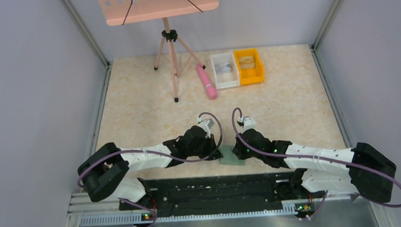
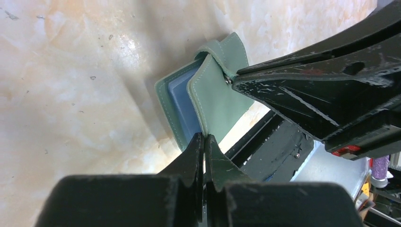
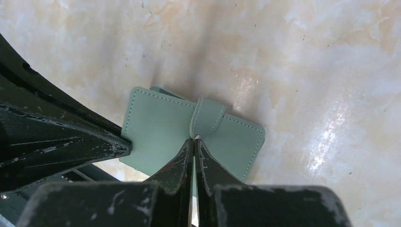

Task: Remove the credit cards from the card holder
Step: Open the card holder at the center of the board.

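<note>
The card holder (image 1: pixel 231 157) lies at the desk's (image 1: pixel 150 101) six o'clock edge. My left end effector (image 2: pixel 204 137) pinches its lifted cover (image 2: pixel 215 104); my right end effector (image 3: pixel 194 140) is clamped on its tab (image 3: pixel 208 118).

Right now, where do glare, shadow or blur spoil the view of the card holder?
Left wrist: card holder sharp, left pincer soft at its base, a shadow band on the table beside it. Right wrist: glare patches on the table, none on the holder. Top external: arms hide only its side edges.
</note>
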Motion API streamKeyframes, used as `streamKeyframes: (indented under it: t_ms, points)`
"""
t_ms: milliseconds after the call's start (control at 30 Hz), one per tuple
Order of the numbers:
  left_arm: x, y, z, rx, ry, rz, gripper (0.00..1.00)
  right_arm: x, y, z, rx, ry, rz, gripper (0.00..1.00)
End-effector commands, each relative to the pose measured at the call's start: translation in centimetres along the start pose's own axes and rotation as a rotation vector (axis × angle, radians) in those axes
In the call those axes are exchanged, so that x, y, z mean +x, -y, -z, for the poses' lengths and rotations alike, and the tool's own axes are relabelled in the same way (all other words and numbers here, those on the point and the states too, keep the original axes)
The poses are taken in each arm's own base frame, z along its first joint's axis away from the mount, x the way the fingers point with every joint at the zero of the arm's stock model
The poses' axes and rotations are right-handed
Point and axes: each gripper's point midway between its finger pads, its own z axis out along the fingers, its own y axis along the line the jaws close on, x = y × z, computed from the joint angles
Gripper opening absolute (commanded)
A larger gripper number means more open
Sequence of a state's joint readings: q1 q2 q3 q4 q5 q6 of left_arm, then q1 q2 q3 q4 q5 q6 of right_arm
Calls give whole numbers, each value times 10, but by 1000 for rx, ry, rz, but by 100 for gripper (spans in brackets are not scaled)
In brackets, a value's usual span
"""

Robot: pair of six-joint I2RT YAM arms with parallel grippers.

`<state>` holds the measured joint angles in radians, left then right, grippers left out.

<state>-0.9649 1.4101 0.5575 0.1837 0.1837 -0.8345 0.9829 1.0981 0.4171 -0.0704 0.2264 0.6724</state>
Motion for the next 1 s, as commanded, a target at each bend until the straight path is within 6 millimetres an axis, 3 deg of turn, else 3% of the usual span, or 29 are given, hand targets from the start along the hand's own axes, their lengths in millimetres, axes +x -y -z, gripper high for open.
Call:
streamKeyframes:
  t_ms: [0,300,467,600,833,967]
  points:
    - [-4,-7,2,-54,10,-14,0,-15,17,8,108,48,2,0]
    - [3,-32,4,-164,8,5,0,-22,19,15,143,51,5,0]
    - [-1,-28,6,-158,12,-12,0,-31,9,26,94,75,-24,0]
    - [-22,-41,12,-282,67,-43,0,-38,4,36,58,80,-82,0]
    - [-62,-33,10,-332,68,-81,6,-43,11,40,8,81,-206,0]
    - [-75,-36,12,-340,95,-40,16,-52,-10,46,-101,99,-272,0]
